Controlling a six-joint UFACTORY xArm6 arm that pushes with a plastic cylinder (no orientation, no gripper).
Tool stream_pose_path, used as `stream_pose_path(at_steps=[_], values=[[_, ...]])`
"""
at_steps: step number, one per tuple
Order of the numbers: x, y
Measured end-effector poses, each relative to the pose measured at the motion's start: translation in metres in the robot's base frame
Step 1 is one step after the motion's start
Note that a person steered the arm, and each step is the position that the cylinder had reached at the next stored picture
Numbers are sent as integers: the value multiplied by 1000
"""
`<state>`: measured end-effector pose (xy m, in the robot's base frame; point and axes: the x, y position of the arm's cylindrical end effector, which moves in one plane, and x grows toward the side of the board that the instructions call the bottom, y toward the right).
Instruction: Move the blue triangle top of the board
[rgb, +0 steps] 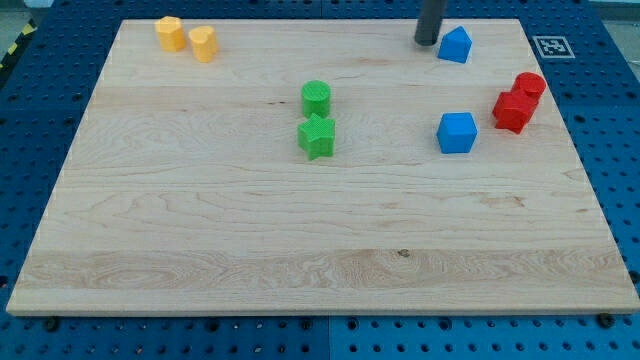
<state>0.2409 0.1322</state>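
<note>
Nearest, the bench (200, 250) is lying bare; midway are sitting a green star (316, 137), a green cylinder (316, 97) and a blue cube (457, 132). Farthest, the blue triangle (455, 45) is resting near the top edge, my tip (428, 41) standing just left of it. The tool is a plain rod, holding nothing. I judge the push nearly finished; only a slight rightward nudge remains.

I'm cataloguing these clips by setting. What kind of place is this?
Probably a robotics lab bench: a wooden board on a blue perforated table, a printed marker tag, and my tip beside the blue triangle.
</note>
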Motion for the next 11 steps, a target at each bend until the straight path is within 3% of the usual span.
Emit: stream_pose_path(at_steps=[2,8,11], values=[[14,-16],[25,52],[64,77]])
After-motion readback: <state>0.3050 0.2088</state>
